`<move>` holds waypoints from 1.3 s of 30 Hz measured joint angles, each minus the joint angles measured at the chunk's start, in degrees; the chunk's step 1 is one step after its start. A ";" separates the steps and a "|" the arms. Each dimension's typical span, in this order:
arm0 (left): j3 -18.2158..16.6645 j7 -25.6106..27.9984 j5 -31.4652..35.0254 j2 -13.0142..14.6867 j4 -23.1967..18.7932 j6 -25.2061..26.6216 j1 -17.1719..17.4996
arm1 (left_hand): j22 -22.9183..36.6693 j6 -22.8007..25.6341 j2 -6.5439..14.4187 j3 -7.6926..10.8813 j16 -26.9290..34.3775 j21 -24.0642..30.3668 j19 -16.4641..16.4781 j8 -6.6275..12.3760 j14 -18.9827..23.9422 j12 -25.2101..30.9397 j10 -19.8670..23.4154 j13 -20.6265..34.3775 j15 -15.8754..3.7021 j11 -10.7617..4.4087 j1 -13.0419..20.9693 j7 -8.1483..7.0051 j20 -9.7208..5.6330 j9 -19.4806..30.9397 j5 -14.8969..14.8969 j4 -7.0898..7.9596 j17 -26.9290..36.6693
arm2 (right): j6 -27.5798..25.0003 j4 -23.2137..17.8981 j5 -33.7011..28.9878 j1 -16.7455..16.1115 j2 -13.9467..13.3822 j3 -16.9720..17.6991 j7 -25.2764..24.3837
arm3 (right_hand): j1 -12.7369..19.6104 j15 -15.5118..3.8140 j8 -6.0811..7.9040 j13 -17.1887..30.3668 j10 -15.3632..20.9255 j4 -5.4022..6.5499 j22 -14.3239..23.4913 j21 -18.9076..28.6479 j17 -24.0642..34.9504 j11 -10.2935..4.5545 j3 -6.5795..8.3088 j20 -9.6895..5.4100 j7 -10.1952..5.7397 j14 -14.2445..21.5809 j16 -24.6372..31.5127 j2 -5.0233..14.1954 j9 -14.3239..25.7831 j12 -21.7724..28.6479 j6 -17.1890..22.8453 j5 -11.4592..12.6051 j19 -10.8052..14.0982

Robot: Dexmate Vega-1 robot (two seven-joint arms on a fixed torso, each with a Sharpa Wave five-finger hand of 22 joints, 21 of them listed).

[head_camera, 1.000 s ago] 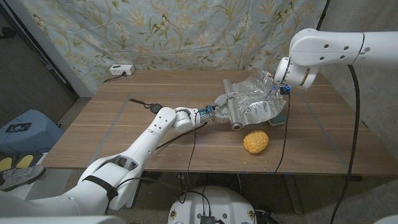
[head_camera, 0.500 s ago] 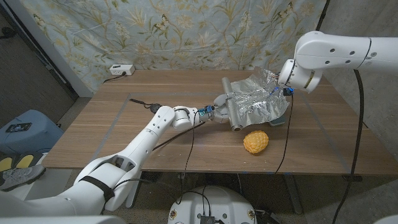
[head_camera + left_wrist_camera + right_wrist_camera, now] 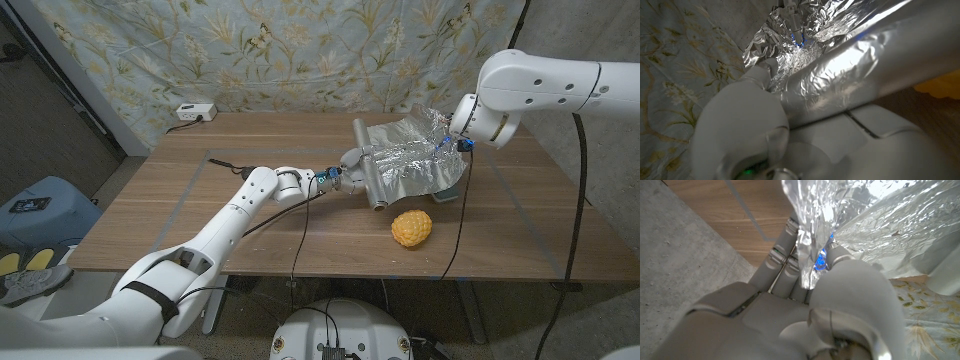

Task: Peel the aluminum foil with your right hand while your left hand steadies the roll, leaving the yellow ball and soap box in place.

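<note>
The aluminum foil roll (image 3: 369, 168) is held above the table's middle, and my left hand (image 3: 350, 166) grips it from its left side. In the left wrist view the roll (image 3: 860, 75) runs across my left hand (image 3: 750, 125). A crinkled foil sheet (image 3: 412, 160) stretches from the roll to my right hand (image 3: 450, 140), which pinches its far edge above the table. The right wrist view shows the sheet (image 3: 812, 235) caught between the fingers (image 3: 787, 255) of my right hand (image 3: 830, 275). The yellow ball (image 3: 411, 227) sits in front of the sheet. A blue corner (image 3: 447, 194) peeks out beneath the foil; I cannot tell what it is.
A white power strip (image 3: 195, 112) lies at the table's back left corner. A black cable (image 3: 228, 163) runs over the wood near my left forearm. A floral cloth (image 3: 300, 50) hangs behind the table.
My right hand has drawn the sheet slightly further right. The roll has turned and shifted a little away from the table's front, with my left hand still on it.
</note>
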 measured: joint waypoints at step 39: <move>-0.19 0.20 -1.83 0.87 -1.16 -0.49 1.18 | 0.04 -0.01 -0.01 0.00 0.21 -0.26 0.00 0.00 0.01 0.22 0.00 0.01 -0.01 0.00 -0.01 0.00 0.00 -0.26 -0.42 0.01 -0.54 | -0.02 1.61 1.31 6.92 -1.34 -6.24 0.01 | 0.61 -0.10 -0.51 0.29 0.39 0.08 -0.14 1.24 0.53 0.02 -0.08 0.01 0.21 0.71 -0.86 0.00 0.29 -0.45 0.21 -0.23 -0.65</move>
